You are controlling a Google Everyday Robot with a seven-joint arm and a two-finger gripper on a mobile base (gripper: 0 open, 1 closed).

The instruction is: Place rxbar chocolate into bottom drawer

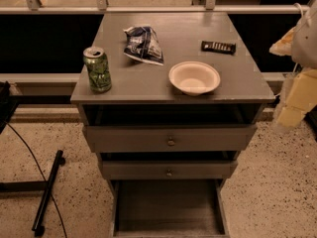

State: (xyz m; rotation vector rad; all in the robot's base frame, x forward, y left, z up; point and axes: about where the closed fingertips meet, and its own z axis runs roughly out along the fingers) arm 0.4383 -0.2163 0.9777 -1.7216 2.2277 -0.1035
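Observation:
The rxbar chocolate (218, 46), a small flat black bar with white lettering, lies on the grey cabinet top (247, 83) near the back right. The bottom drawer (168, 209) is pulled out at the foot of the cabinet, and its flat floor is bare. My gripper (291, 110) is a pale yellowish shape at the right edge of the view. It hangs beside the cabinet's right front corner, to the right of and nearer than the bar, and apart from it.
A white bowl (194, 77) sits front centre on the top, a green can (97, 69) front left, and a dark-blue-and-white snack bag (143, 44) at the back. Two knobbed drawers (170, 141) stand slightly open. A black stand and cable (47, 192) lie on the floor at left.

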